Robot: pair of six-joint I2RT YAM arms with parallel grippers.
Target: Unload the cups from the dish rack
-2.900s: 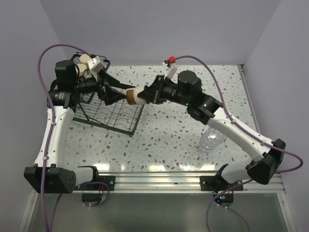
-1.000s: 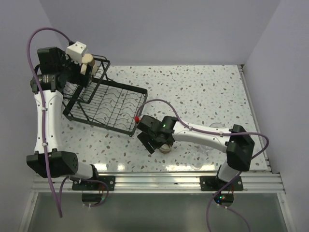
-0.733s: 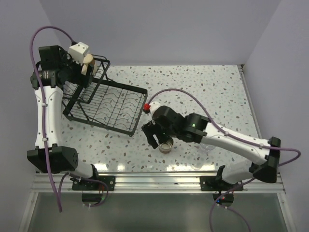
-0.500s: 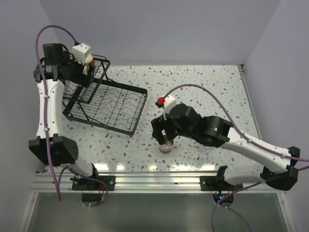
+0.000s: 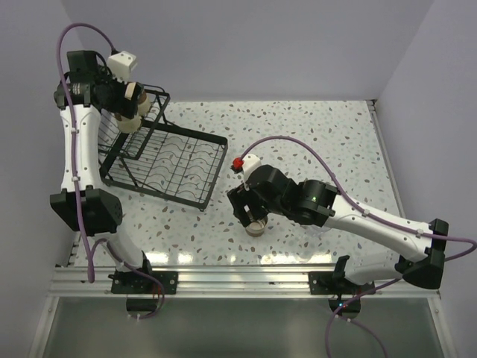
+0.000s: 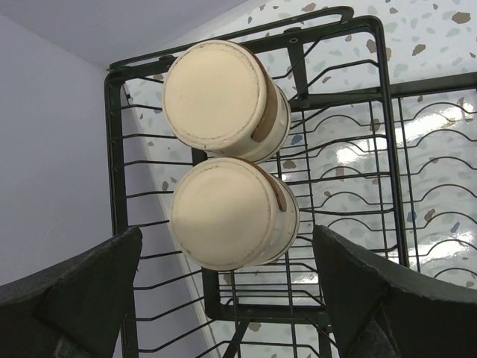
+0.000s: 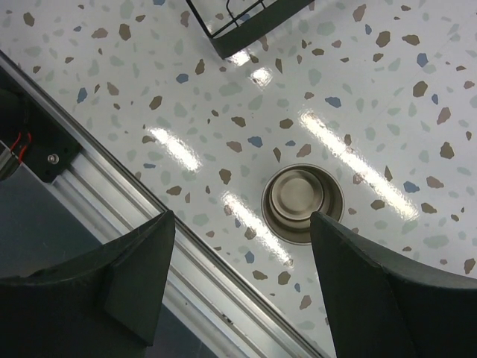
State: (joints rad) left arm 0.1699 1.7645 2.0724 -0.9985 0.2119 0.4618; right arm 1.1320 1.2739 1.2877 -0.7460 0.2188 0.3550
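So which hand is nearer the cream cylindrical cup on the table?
Right: the right hand hangs open above that cup; the left hand is far off, over the black wire rack.

cup [image 7: 302,203] stands on the speckled table [image 7: 373,89], untouched beneath the spread right tool [image 7: 240,227].

- From above, the right gripper [image 5: 250,216] hides from us the far part of the small cream cylindrical cup with a brown base [image 5: 257,229] on the speckled white desk [image 5: 328,142].
- At the left wrist, the black wire dish rack [image 6: 350,186] runs off the right and bottom edges, and the left gripper [image 6: 226,246] is cut off below.
- At the right wrist, we get only one rack corner [image 7: 238,26], clipped by the top edge.
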